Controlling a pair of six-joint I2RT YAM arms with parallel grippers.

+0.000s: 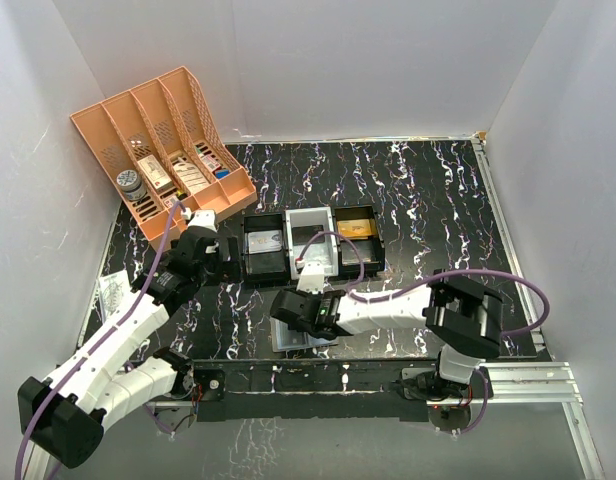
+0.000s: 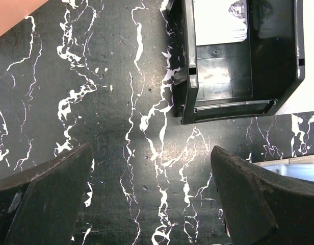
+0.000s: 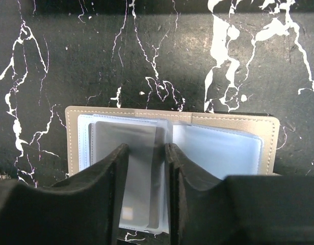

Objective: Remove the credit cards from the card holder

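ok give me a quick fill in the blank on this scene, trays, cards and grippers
1. The gold-orange card lies in the black tray on the ____ of the row.
2. The middle tray is ____ in colour.
3. The card holder under the right gripper lies ____, clear sleeves showing.
4. The left gripper holds ____.
Missing words: right; white; open; nothing.

The left gripper (image 2: 151,153) has its two dark fingers (image 2: 50,194) spread wide above a black, white-veined table (image 2: 96,76); a black tray (image 2: 190,56) sits upper right.
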